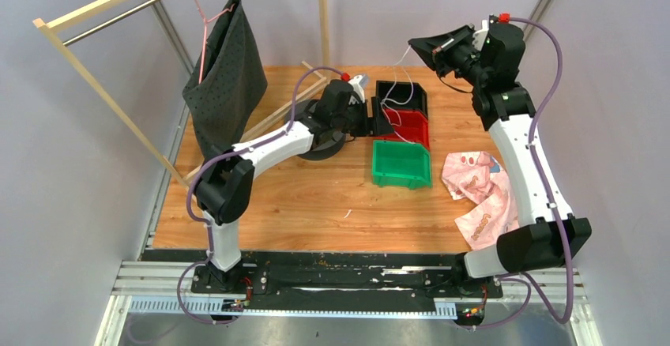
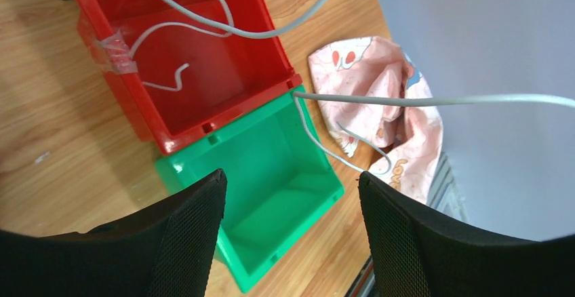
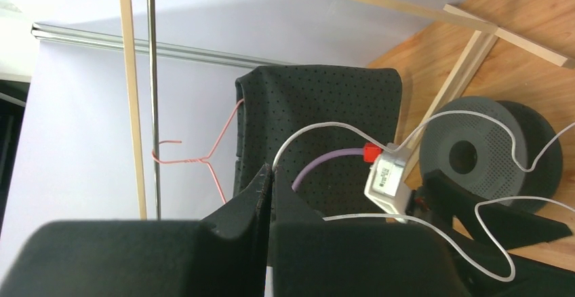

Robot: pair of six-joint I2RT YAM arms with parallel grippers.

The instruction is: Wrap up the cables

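Observation:
A thin white cable (image 1: 401, 65) hangs from my right gripper (image 1: 416, 44), which is raised high over the back of the table, down to the bins. In the right wrist view the gripper (image 3: 270, 168) is shut on the cable (image 3: 325, 125), which arcs away to the right. My left gripper (image 1: 379, 121) is low beside the red bin (image 1: 411, 129). In the left wrist view it (image 2: 291, 175) is open and empty above the green bin (image 2: 271, 182). Cable loops (image 2: 203, 26) lie in the red bin (image 2: 203, 87), and one strand (image 2: 434, 100) runs taut to the right.
A black bin (image 1: 403, 95) stands behind the red one and a green bin (image 1: 401, 164) in front. A pink cloth (image 1: 478, 192) lies at the right. A dark cloth (image 1: 225, 69) hangs on a wooden rack at the back left. A grey disc (image 3: 488, 141) sits under the left arm.

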